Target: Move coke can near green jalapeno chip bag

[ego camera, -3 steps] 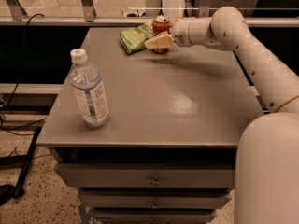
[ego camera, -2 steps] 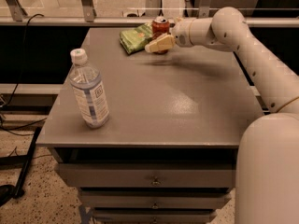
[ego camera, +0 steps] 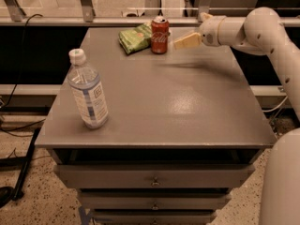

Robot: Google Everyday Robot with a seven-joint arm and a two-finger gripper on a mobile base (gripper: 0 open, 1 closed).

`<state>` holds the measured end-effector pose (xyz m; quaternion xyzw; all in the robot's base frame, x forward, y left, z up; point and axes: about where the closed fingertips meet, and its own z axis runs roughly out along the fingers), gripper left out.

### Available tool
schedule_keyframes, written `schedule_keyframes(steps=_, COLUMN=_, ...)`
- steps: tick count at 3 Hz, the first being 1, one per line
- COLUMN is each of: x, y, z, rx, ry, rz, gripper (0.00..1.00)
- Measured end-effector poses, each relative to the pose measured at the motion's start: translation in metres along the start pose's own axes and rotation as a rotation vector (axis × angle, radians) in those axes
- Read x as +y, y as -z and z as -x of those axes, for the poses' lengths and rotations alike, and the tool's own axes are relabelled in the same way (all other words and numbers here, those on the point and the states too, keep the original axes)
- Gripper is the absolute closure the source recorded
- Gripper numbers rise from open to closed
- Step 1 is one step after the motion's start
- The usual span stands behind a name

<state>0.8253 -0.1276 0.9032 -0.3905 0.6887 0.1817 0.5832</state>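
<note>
The red coke can (ego camera: 160,29) stands upright at the far edge of the grey table (ego camera: 187,107). It touches the right side of the light-green jalapeno chip bag (ego camera: 134,37), which lies flat. My gripper (ego camera: 186,37) hangs just above the table, a short way to the right of the can and apart from it. It is open and empty, and its cream fingers (ego camera: 185,41) point left toward the can.
A clear plastic water bottle (ego camera: 87,90) with a white cap stands near the table's front left. Drawers (ego camera: 152,179) sit under the tabletop. A rail and glass barrier (ego camera: 117,20) run behind the far edge. My white arm (ego camera: 262,27) reaches in from the right.
My gripper was around the can beside the bag. It has let go and drawn back to the right. The can stands free next to the bag.
</note>
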Motion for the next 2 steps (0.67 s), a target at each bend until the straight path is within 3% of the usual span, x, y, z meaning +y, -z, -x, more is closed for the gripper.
schedule_keyframes(steps=1, x=-0.033, y=0.068, z=0.002, rx=-0.026, ry=0.043, rz=-0.073, gripper=0.00)
schedule_keyframes(steps=2, x=-0.055, y=0.131, z=0.003, rx=-0.044, ry=0.042, rz=-0.183, gripper=0.00)
